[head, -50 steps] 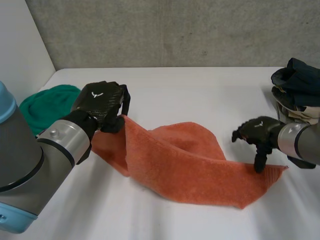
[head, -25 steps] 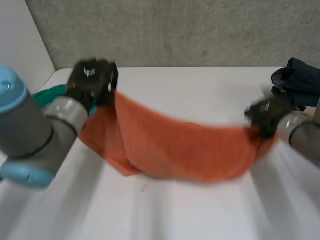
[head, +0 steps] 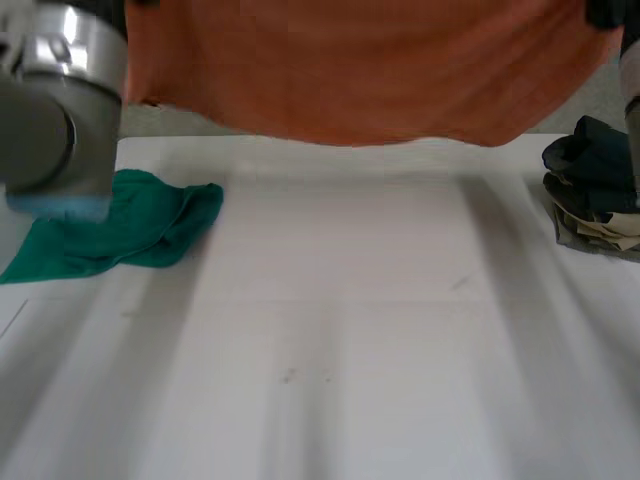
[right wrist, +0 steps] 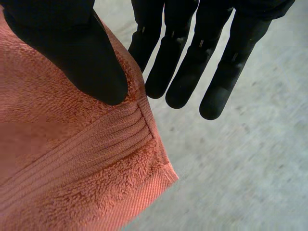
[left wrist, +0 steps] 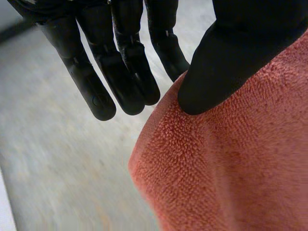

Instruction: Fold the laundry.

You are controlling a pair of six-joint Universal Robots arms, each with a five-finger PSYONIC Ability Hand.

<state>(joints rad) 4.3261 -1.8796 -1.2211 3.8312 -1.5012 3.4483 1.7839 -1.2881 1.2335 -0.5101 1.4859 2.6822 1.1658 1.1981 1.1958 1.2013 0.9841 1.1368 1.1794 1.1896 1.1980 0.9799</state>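
Orange towel (head: 360, 70) looks soft, limp, light. Left hand (left wrist: 231, 57) pinches edge at 10 o'clock, right hand (right wrist: 62, 48) pinches hemmed corner at 2 o'clock.

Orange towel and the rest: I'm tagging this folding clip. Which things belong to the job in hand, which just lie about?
In the job: orange towel, left robot hand, right robot hand, both pinching it.
Lying about: green cloth, dark clothes pile.
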